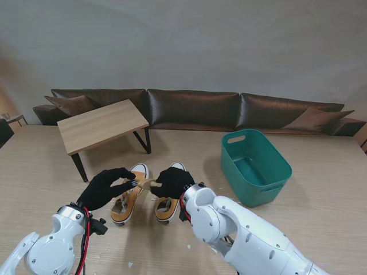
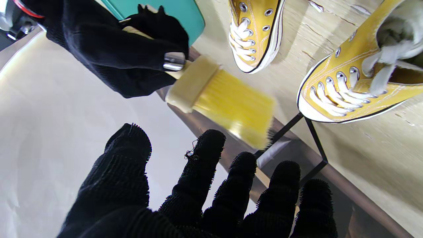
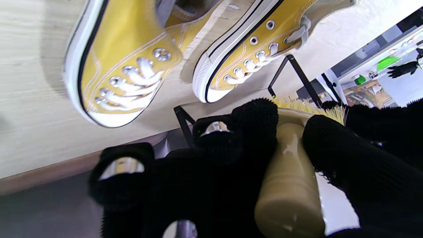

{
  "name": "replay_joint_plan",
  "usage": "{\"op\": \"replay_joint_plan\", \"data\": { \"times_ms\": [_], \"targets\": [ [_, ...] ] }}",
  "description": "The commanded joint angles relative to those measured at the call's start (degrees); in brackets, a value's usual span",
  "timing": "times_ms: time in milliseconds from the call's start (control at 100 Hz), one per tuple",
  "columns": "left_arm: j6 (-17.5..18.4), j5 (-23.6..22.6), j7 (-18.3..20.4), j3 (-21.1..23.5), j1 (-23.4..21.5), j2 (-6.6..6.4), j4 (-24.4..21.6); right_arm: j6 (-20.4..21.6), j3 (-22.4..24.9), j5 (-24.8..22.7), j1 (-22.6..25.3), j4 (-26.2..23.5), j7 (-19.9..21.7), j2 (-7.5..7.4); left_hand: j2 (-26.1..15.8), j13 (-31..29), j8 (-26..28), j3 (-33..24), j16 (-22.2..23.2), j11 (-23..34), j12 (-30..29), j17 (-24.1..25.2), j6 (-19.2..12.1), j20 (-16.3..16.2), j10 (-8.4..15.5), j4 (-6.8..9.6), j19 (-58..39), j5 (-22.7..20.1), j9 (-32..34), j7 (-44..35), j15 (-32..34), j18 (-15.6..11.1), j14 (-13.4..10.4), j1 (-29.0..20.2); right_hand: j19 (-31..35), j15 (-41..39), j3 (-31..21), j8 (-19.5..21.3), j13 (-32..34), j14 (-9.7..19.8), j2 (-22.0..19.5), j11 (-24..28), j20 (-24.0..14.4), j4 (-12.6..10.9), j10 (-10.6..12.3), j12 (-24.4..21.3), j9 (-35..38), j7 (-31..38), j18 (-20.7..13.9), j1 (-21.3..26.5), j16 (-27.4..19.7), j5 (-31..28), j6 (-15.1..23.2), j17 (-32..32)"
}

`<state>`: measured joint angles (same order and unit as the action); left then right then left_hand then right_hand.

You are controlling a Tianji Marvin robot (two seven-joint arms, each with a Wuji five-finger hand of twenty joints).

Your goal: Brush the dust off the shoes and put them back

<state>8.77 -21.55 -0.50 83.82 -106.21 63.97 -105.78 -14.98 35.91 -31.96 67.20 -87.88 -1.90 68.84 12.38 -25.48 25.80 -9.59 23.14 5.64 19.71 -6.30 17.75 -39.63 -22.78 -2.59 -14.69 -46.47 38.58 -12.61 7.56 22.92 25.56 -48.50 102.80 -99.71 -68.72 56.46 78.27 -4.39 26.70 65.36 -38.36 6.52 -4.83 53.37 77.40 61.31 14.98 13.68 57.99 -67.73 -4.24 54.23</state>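
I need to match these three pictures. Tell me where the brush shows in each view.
Stand view: brush between the two hands, over the yellow shoes.
Left wrist view: brush held by the right hand, bristles toward the left hand.
Right wrist view: handle inside the right hand's fingers.
Shared landmark: the yellow shoes.

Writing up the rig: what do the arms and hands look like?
Both arms are glossy white with rounded joint housings. The left hand and right hand wear black knitted gloves; metal fingertips poke through on the right. Red and black cables run beside the left wrist.
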Motion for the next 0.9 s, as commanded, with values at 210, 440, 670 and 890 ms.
{"op": "replay_joint_plan", "data": {
  "times_ms": [210,440,670,890],
  "targets": [
    [-0.86,0.27,1.72,-0.74,0.79,0.1,0.74,-0.37,7.08,-2.68,5.29,-5.12,3.12,-3.17,-3.16,1.44,0.18,1.45,0.18,-0.11,-0.35,0.35,0.44,-0.73,-0.24,1.47,1.78,-0.18,0.56,0.18,0.14,-0.22,0.65,-1.12,3.89,-3.77,-2.82,-1.05,-2.96,7.9,-4.75,2.42,0.44,-1.95,-3.33,0.08,5.53,0.63,0.62,3.58,-0.36,-5.84,-8.13,12.32],
    [-1.3,0.4,1.89,-1.04,0.97,0.08,0.88,-1.55,12.84,-4.77,10.11,-8.45,4.95,-4.54,-3.21,1.4,0.19,1.42,0.2,-0.11,-0.34,0.3,0.37,-0.76,-0.18,1.47,1.74,-0.27,0.55,0.14,0.16,-0.19,0.72,-1.16,3.85,-3.73,-2.59,-1.07,-2.96,8.0,-4.83,2.22,0.46,-1.94,-3.59,0.03,5.49,0.58,0.63,3.76,-0.4,-5.74,-8.18,12.32],
    [-1.95,0.69,2.48,-1.67,1.56,-0.01,1.35,-3.04,17.59,-7.99,14.53,-9.99,5.33,-5.36,-3.25,1.43,0.2,1.38,0.2,-0.12,-0.33,0.39,0.48,-0.75,-0.22,1.48,1.79,-0.34,0.53,0.11,0.14,-0.17,0.71,-1.18,3.95,-3.76,-2.48,-1.09,-2.96,7.99,-4.7,2.14,0.46,-1.96,-3.68,0.07,5.5,0.46,0.71,3.92,-0.4,-5.66,-8.37,12.34],
    [-2.25,0.88,2.89,-2.09,2.0,-0.08,1.66,-4.58,19.43,-10.92,16.08,-9.22,5.08,-5.71,-3.28,1.43,0.22,1.38,0.22,-0.13,-0.33,0.38,0.38,-0.78,-0.25,1.48,1.76,-0.41,0.48,0.07,0.15,-0.16,0.62,-1.2,4.04,-3.71,-2.34,-1.07,-2.94,8.36,-4.7,2.08,0.52,-2.0,-3.61,0.1,5.5,0.43,0.34,3.85,-0.39,-5.63,-8.28,12.38]
  ]
}}
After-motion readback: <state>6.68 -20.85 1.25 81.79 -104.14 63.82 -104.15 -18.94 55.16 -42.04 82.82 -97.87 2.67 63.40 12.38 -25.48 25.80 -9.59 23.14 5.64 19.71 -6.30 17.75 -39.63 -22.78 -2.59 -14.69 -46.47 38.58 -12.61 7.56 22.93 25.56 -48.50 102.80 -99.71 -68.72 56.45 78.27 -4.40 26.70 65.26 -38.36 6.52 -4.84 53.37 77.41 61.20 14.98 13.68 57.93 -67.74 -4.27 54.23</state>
